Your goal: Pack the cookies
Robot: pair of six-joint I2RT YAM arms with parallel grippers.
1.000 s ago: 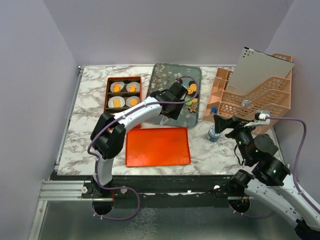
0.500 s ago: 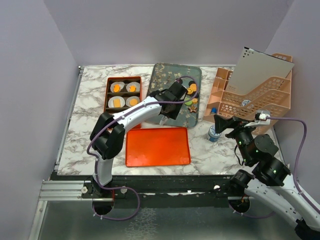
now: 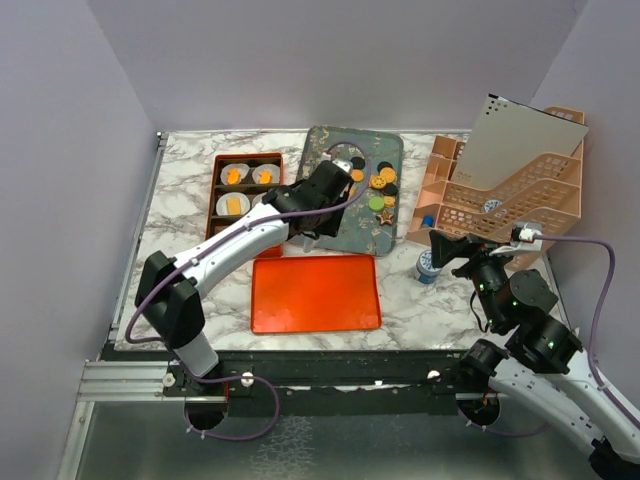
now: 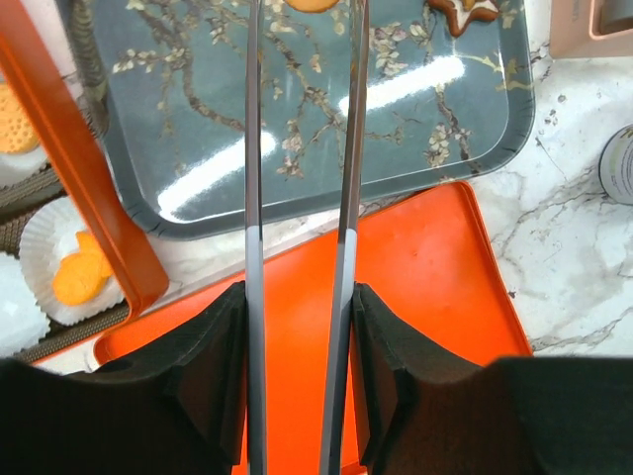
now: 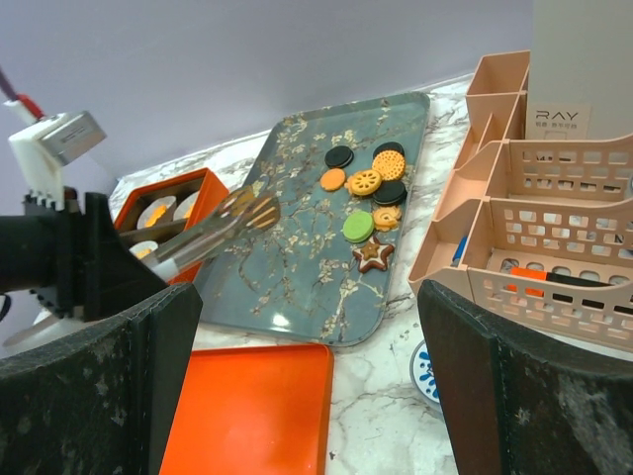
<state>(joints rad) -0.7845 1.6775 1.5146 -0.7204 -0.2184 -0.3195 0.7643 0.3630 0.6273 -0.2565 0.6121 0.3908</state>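
The cookies (image 3: pixel 381 188) lie in a cluster at the far right of a floral blue-grey tray (image 3: pixel 340 225): orange, black, one green (image 5: pixel 358 227), one brown star (image 5: pixel 374 253). My left gripper (image 3: pixel 322 190) is shut on metal tongs (image 4: pixel 253 148) that reach over the tray's left part. An orange cookie (image 4: pixel 312 3) shows between the tong tips (image 5: pixel 247 211). An orange box (image 3: pixel 247 188) with white paper liners holding orange cookies stands left of the tray. My right gripper (image 3: pixel 450 245) is open and empty at the right, above the table.
A flat orange lid (image 3: pixel 315 292) lies in front of the tray. A blue-and-white tin (image 3: pixel 428 265) stands right of the lid, below my right gripper. A pink desk organiser (image 3: pixel 510 195) holding a white card fills the far right.
My left arm has swung left and drawn the tongs back from the cookie cluster toward the tray's left side. The right arm has not moved.
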